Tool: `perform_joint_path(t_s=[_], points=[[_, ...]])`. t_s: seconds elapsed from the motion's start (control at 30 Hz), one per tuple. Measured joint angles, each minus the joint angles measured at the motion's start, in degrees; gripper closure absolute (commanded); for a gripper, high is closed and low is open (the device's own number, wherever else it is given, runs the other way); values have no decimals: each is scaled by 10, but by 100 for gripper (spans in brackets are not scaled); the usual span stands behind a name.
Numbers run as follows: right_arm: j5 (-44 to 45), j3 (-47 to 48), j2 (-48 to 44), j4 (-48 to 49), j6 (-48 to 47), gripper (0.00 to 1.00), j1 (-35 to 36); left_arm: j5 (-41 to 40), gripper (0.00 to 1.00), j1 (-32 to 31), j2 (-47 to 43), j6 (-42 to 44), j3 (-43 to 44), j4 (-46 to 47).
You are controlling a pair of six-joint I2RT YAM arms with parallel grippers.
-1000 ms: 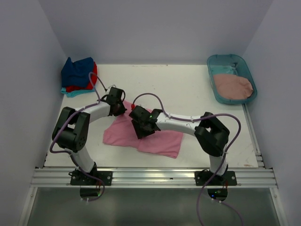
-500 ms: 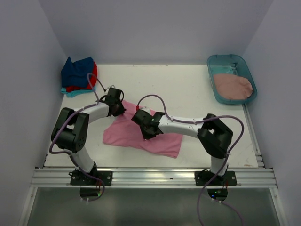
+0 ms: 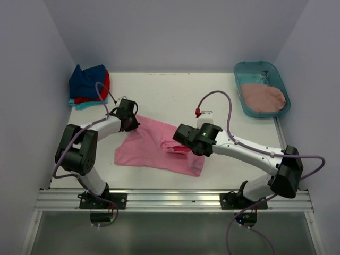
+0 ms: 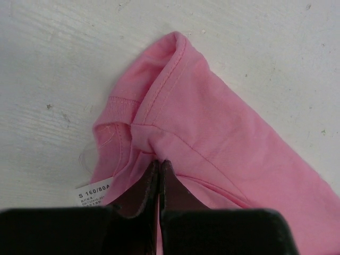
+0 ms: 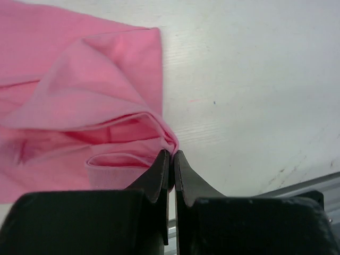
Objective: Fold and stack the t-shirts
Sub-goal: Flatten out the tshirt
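Observation:
A bright pink t-shirt (image 3: 154, 146) lies spread on the white table in the top view. My left gripper (image 3: 130, 118) is shut on its far left corner, near the collar and size tag (image 4: 159, 162). My right gripper (image 3: 183, 139) is shut on a fold of the same shirt (image 5: 172, 151) and holds it raised towards the right. A pile of navy blue, red and turquoise t-shirts (image 3: 88, 85) lies at the back left. A dusty rose t-shirt (image 3: 263, 97) lies in the teal tub (image 3: 254, 69) at the back right.
The white table (image 3: 223, 106) has a metal rail (image 3: 175, 199) along its front edge. Grey walls close in both sides and the back. The right arm (image 3: 249, 151) stretches across the table's right half.
My right gripper has moved right, pulling the pink shirt's fold with it, and the right arm has drawn back. The left gripper has stayed on the shirt's far corner.

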Motion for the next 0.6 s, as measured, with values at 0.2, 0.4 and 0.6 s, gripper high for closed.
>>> perform_joint_path(t_s=[0.2,0.4,0.6], points=[[26,-97,-27,-59,160,100,0,-18,100,0,-47,0,-16,-17],[45,-111,-32,-79,220,100,-12,-44,100,8,-95,2,-24,-42],[75,-110,-79,-79,233,100,-115,-61,100,19,-134,14,-24,-73]])
